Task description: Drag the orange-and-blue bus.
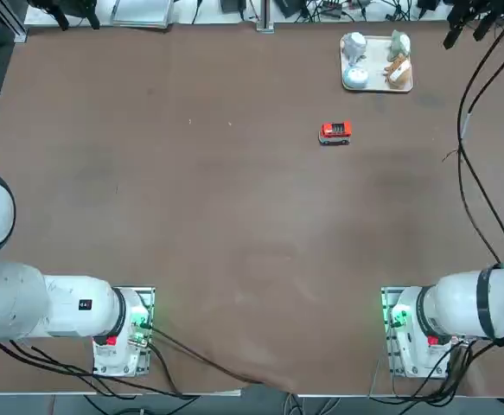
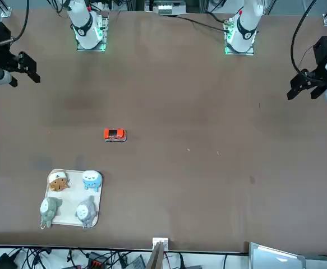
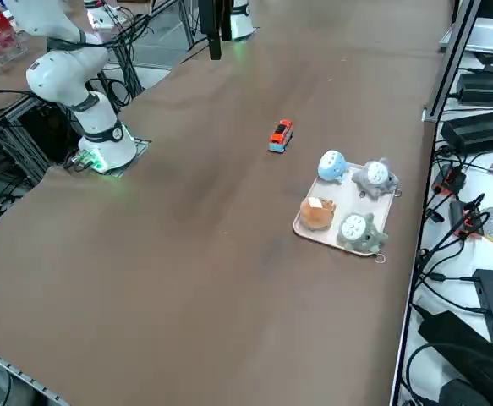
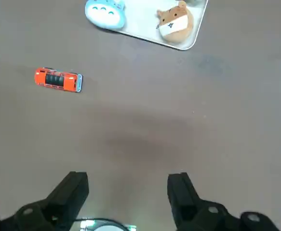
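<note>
Claw [image 4: 128,185] spread, empty, high above tabletop [image 1: 191,216]; bus [image 1: 334,132] near tray [image 1: 405,86]. I'd press lightly, drag clear.

4 cams: overhead, front, right side, right wrist.
Top looks straight down, arm bases at its lower edge, most of the table [image 1: 234,225] in frame. Front faces the robot from across the table, high and steep, bases at its upper edge. Right side is raised, looks diagonally across; right base at its left. Wrist cam sits behind the gripper [image 4: 128,190], fingers [image 4: 73,190] spread with bare tabletop between, looks down from well above. Bus [image 4: 58,79] lies ahead of the gripper, well clear, tray [image 4: 145,21] further ahead and only partly in frame. All four share the bus [image 1: 334,132] and tray [image 1: 377,82] zone.
</note>
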